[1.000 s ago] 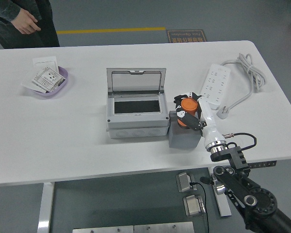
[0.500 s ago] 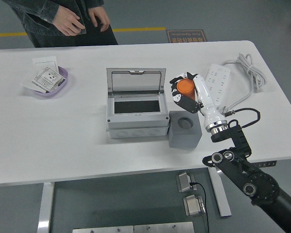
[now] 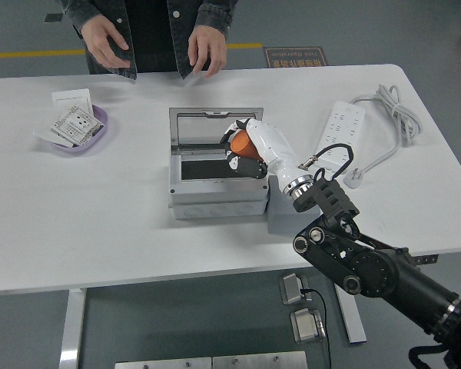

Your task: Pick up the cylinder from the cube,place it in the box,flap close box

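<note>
Orange plastic cylinder (image 3: 241,142) sits gripped in the white-and-black right hand (image 3: 244,147), fingers curled around it, held over the dark interior of the grey rectangular box (image 3: 215,188), whose clear-windowed lid (image 3: 216,127) stands raised at the back. A dark grey cube (image 3: 284,217) stands just right of the box, touching it. Across the white worktop (image 3: 123,215), a person's two hands (image 3: 157,42) hover at the far edge. A lilac dish (image 3: 75,131) of cards lies far left, a white power strip (image 3: 339,137) right.
</note>
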You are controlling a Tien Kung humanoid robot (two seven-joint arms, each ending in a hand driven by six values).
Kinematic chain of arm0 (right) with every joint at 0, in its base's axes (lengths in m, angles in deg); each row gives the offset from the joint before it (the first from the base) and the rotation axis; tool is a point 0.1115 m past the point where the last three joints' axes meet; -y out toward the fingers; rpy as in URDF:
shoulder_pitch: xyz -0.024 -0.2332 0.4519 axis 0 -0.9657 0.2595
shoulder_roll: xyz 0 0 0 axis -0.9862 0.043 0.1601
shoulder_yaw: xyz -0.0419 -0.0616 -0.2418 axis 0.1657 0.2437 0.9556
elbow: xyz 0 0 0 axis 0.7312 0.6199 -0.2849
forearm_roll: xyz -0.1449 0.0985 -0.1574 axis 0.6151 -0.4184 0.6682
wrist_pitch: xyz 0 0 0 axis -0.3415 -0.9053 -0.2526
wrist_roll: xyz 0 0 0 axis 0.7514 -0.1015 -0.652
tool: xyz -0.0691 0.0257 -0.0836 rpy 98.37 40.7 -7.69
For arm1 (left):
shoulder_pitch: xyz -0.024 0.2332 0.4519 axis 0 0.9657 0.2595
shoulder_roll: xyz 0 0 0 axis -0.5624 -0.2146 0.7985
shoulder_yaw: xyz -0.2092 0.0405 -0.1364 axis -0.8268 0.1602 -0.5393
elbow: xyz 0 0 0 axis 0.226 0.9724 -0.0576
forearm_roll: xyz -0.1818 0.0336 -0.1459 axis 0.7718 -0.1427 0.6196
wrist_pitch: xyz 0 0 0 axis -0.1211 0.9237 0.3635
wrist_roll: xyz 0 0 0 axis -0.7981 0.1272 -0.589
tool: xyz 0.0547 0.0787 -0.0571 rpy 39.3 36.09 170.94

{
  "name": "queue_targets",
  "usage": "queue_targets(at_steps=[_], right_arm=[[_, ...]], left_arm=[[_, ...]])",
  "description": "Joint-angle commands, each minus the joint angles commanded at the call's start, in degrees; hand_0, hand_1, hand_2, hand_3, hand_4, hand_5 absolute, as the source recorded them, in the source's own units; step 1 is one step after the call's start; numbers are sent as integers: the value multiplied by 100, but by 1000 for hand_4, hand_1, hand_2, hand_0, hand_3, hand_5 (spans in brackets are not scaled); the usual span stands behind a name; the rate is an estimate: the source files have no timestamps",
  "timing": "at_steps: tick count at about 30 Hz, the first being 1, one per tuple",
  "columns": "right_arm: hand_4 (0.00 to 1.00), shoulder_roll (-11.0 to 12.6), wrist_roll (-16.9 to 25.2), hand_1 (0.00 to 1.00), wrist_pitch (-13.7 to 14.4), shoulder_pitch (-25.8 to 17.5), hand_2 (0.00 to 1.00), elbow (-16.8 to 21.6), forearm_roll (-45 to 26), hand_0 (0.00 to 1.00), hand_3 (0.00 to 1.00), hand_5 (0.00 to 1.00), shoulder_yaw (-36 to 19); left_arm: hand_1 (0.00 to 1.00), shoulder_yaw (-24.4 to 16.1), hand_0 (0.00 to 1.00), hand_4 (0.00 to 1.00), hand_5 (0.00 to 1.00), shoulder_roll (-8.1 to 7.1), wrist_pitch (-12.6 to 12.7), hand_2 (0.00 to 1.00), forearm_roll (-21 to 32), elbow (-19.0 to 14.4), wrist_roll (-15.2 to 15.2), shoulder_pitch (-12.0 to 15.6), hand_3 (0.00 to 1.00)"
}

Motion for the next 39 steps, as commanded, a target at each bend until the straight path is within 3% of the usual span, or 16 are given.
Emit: queue_targets(at_steps=[10,17,28,29,34,35,39], right_arm=[[54,-305,-31,146,-76,579,319,-730,-147,96,267,2,611],[57,-324,-6,153,-138,833,322,-998,-291,107,270,2,894],[67,-324,-23,165,-620,1197,325,-1274,-132,131,298,2,1162],[511,-324,-41,260,-654,1242,435,-1305,-100,231,574,61,1216],[511,-324,-85,260,-716,1353,435,-1377,-9,231,574,61,1386],[842,-324,-90,460,-721,1363,542,-1376,3,418,635,588,1405],[842,-324,-94,460,-719,1385,542,-1371,20,418,635,588,1452]], left_arm=[[680,-33,631,733,473,-21,-6,643,-66,0,7,-14,633],[682,-86,633,734,475,-33,-9,643,-146,0,30,-12,632],[681,-80,635,733,471,-42,-14,642,-175,0,28,-33,631],[682,-78,636,732,469,-42,-14,642,-178,0,27,-36,631],[682,-65,636,732,469,-39,-20,642,-181,0,23,-50,631],[682,-61,637,728,466,-37,-22,641,-181,0,23,-51,630],[682,-49,637,728,466,-25,-32,641,-185,0,28,-57,630]])
